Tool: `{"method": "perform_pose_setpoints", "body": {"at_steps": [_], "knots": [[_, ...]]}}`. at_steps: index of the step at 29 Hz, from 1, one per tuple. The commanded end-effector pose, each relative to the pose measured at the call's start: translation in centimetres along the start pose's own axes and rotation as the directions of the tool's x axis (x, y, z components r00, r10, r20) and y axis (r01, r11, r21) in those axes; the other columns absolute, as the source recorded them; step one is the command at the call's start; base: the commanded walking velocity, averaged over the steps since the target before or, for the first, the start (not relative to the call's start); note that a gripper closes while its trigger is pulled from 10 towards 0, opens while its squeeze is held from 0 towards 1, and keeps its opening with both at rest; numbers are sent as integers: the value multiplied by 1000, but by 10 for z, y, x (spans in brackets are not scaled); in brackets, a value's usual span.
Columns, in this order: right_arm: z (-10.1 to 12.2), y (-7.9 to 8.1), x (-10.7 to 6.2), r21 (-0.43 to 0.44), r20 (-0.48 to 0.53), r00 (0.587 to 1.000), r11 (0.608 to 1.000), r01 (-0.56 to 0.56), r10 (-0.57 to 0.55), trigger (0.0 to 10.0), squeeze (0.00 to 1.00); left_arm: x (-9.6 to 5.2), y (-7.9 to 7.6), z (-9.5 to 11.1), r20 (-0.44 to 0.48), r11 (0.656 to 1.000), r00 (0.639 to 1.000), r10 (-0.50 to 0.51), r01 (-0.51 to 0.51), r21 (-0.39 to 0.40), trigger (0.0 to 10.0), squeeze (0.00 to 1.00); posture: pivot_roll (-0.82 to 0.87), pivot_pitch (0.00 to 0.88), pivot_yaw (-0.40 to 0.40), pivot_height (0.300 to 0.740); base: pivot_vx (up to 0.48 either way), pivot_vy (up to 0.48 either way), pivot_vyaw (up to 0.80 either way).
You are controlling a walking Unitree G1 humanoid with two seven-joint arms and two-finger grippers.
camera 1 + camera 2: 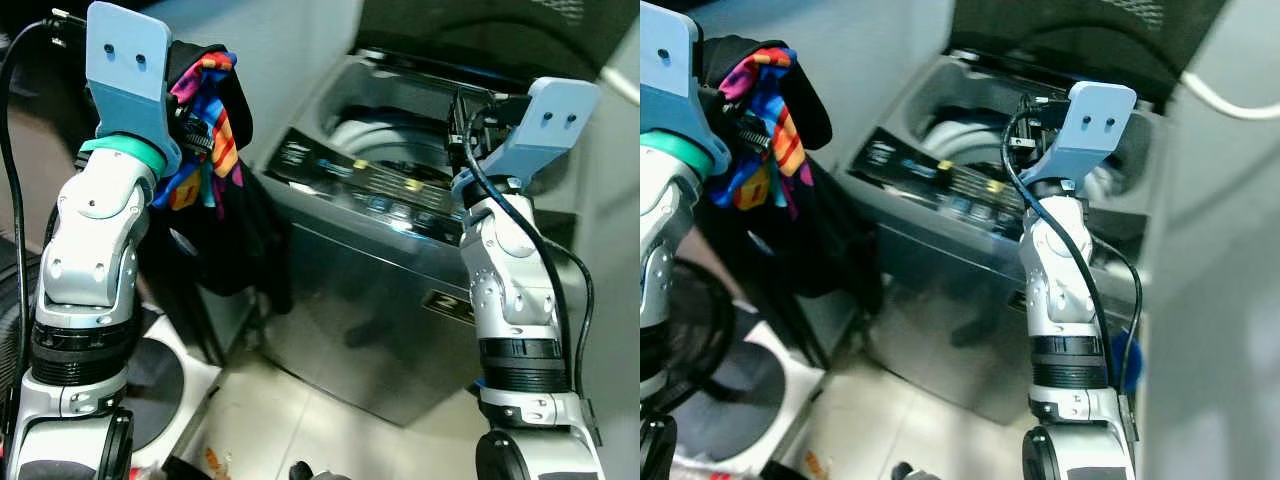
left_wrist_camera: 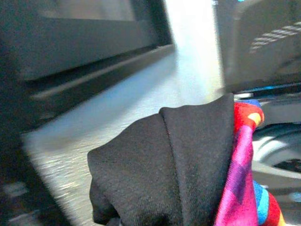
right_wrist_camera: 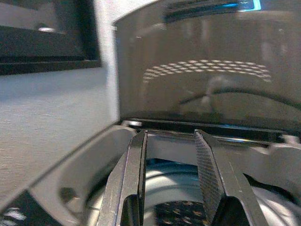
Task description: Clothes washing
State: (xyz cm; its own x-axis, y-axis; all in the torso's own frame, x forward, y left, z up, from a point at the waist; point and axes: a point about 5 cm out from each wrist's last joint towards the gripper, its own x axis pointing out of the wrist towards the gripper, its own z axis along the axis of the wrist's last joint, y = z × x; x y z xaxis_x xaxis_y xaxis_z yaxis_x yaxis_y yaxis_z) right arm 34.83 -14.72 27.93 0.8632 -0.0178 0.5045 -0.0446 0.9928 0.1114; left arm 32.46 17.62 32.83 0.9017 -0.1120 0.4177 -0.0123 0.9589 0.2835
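My left gripper (image 1: 192,128) is raised at the upper left, shut on a black garment with bright multicolour stripes (image 1: 210,110). The garment's black cloth hangs down beside the top-loading washing machine (image 1: 370,185) and bulges close to the left wrist camera (image 2: 178,165). The machine's lid (image 3: 211,70) stands raised. My right gripper (image 3: 170,136) hovers over the open drum (image 1: 395,135), open, with nothing between its fingers. Dark patterned fabric (image 3: 176,214) lies inside the drum below it.
A pale wall (image 1: 280,70) runs behind and left of the machine. A white round-topped unit (image 1: 165,375) stands low on the left, on the tiled floor (image 1: 290,420). A white hose (image 1: 1230,95) crosses the upper right.
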Motion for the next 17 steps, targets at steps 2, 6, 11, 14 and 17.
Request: {"method": "perform_pose_setpoints", "body": {"at_steps": [2,6,11,14,17], "knots": [[0,-2,0,1,2,1000,1000,4,-4,10000,0,-1,0,3,18,1000,1000,4,-4,0,10000,0,107,41,24,740,0,0,-800],[0,-2,0,2,0,1000,1000,4,-4,10000,0,-2,0,3,17,1000,1000,6,-6,-1,10000,0,106,41,22,740,0,0,-800],[0,-1,0,3,-1,1000,1000,3,-3,10000,0,-2,0,3,16,1000,1000,9,-9,-2,10000,0,107,41,21,740,0,0,-800],[0,-1,0,5,0,1000,1000,3,-3,10000,0,-2,0,3,19,1000,1000,10,-10,0,10000,0,107,41,21,740,0,0,-800],[0,-1,0,5,0,1000,1000,3,-3,10000,0,-2,0,3,23,1000,1000,11,-11,2,10000,0,107,41,20,740,0,0,-800]]}}
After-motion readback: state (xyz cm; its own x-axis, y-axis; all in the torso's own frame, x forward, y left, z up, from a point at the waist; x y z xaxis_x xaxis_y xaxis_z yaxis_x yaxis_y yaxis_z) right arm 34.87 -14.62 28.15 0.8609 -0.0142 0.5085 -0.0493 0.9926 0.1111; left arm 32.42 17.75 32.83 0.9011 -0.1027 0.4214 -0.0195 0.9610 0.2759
